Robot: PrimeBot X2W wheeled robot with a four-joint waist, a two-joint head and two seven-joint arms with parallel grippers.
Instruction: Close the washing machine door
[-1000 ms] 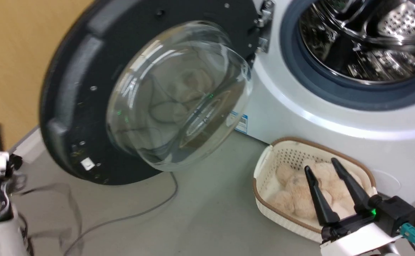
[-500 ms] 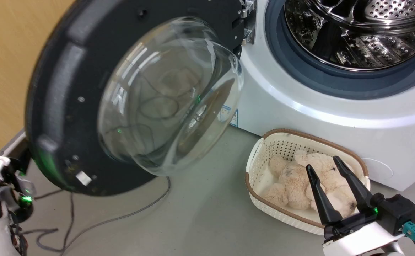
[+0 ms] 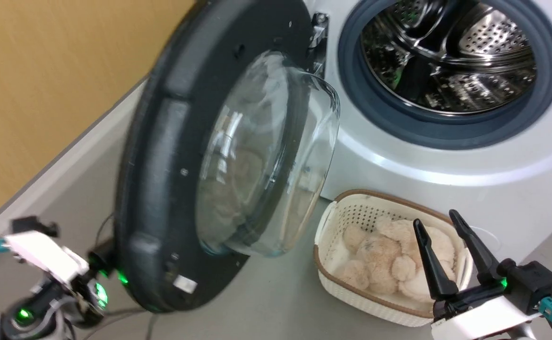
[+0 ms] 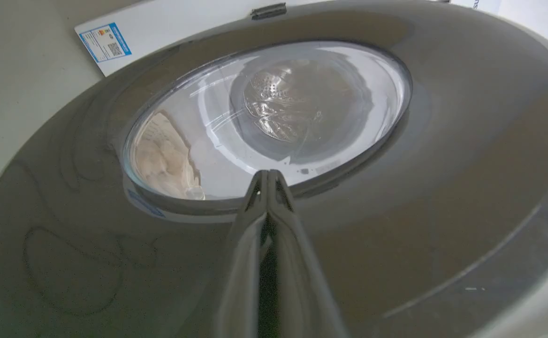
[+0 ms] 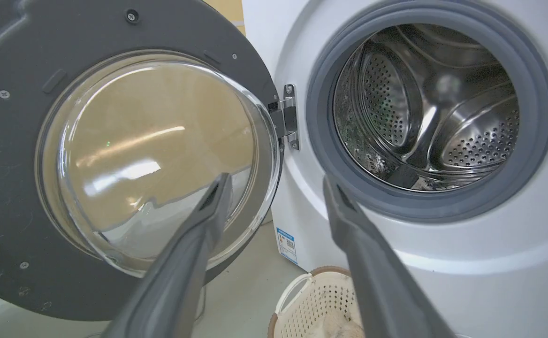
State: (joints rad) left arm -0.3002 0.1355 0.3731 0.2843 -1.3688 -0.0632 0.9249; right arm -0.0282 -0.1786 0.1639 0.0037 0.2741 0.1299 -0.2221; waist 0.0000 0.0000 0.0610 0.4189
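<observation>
Door: the door [image 3: 172,165] stands partly open, swung out on its hinge [image 3: 318,33] at 9 o'clock of the porthole. Its glass bowl [image 3: 276,156] bulges toward the washer.
Washer: the white washer [image 3: 399,174] sits at 2 o'clock in the head view. Its porthole is uncovered, with a grey gasket [image 3: 446,137] around the steel drum [image 3: 451,56].
Left gripper: the left gripper [image 4: 267,174] has its fingers pressed together and holds nothing. It points at the door's outer face, tips by the window rim; whether they touch it cannot be told.
Right gripper: the right gripper [image 3: 434,218] is at 5 o'clock in the head view, fingers spread wide and empty, well apart from the door.
Basket: a white basket [image 3: 366,208] stands on the floor [image 3: 276,293] just beside the washer, at 6 o'clock of the porthole, with plush toys [image 3: 389,259] inside.
Wall: a tan wall [image 3: 44,94] fills 10 o'clock.
</observation>
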